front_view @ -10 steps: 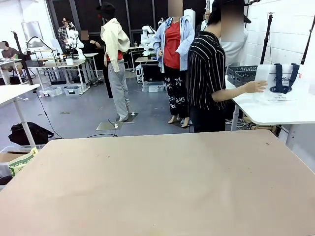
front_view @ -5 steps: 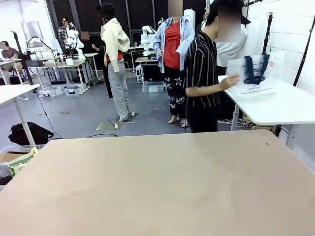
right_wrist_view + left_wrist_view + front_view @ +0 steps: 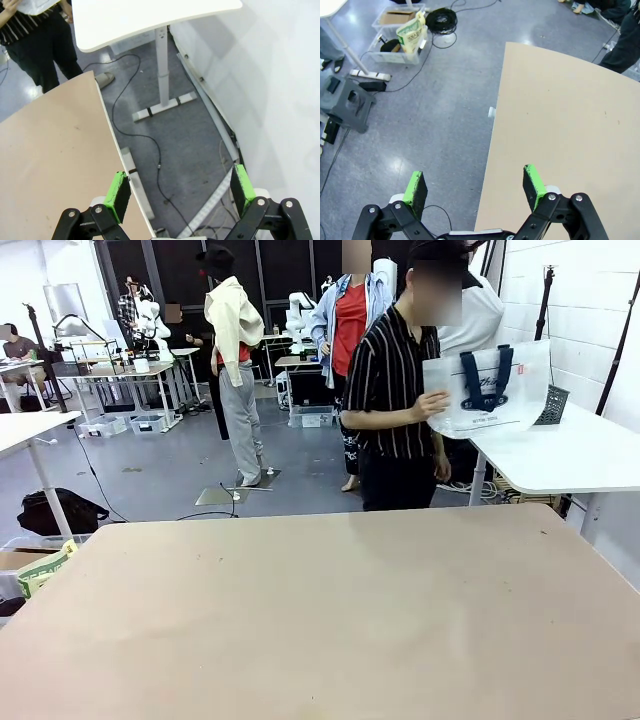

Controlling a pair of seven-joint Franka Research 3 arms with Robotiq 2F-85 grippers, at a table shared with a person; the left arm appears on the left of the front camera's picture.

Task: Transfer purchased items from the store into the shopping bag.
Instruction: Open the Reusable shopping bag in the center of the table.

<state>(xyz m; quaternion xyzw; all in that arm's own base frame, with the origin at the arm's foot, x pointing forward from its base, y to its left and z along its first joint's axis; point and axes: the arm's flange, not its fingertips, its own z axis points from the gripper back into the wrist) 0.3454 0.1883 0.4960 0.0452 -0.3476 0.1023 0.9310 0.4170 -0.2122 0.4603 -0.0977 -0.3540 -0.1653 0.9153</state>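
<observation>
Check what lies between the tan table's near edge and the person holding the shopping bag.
Nothing: in the front view the tan table is bare all the way to the person with the shopping bag.

White shopping bag point(image 3: 528, 390), navy handles; the store point(image 3: 552, 405) seemingly dark lattice.

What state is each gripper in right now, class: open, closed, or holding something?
Left gripper: open, empty.
Right gripper: open, empty.
Person's hand: holding the bag.
</observation>
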